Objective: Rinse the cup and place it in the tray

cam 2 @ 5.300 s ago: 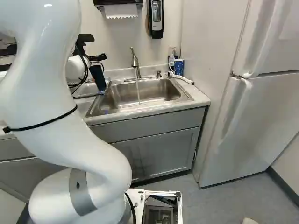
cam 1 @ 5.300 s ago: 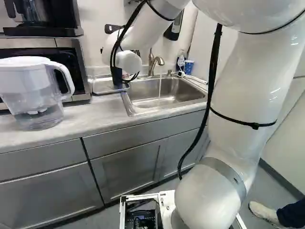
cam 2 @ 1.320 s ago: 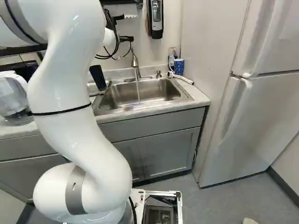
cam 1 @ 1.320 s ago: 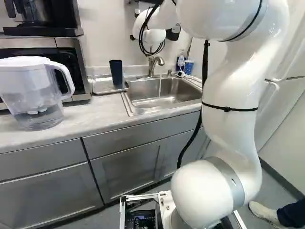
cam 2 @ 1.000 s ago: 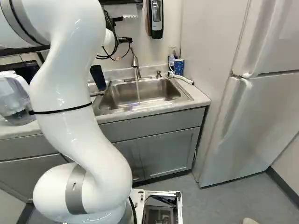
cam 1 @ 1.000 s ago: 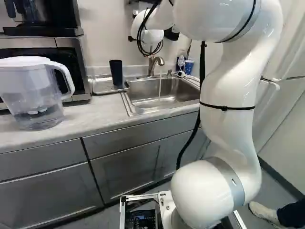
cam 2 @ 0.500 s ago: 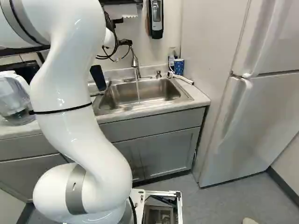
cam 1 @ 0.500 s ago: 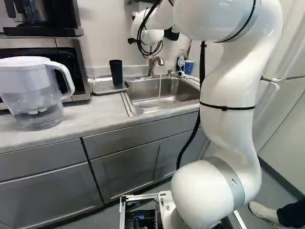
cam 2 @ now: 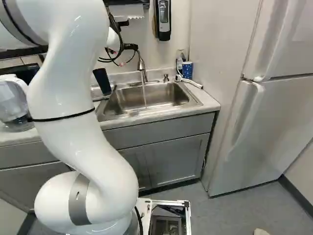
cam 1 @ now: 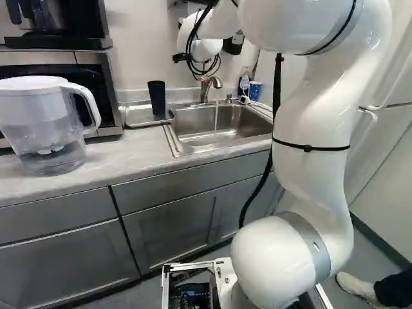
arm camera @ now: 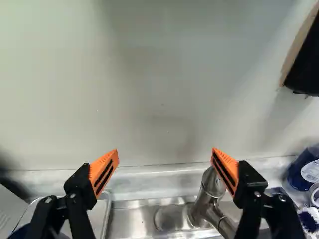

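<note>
A dark blue cup [cam 1: 156, 98] stands upright in the metal tray [cam 1: 136, 122] beside the sink; the right base view shows the cup [cam 2: 102, 81] too. My gripper [cam 1: 179, 58] is up near the wall, above and to the right of the cup, mostly hidden by the wrist and cables. In the wrist view the gripper [arm camera: 165, 155] is wide open, its orange pads far apart and nothing between them. The faucet [arm camera: 207, 196] rises close to one finger, and the tray [arm camera: 103, 214] lies beside the other. Water runs from the faucet [cam 1: 213, 82] into the sink [cam 1: 212, 129].
A water pitcher [cam 1: 48, 125] stands on the counter [cam 1: 109, 158] before a microwave [cam 1: 96, 84]. A blue patterned cup [cam 2: 187, 70], a bottle and a white-handled brush [cam 2: 190, 82] are behind the sink's right corner. Wall dispenser [cam 2: 163, 19] hangs above; fridge [cam 2: 264, 112] stands right.
Several seconds ago the gripper was at the cup over the tray; it has let go and moved up and right, leaving the cup there. Over the last second the arm has shifted only slightly.
</note>
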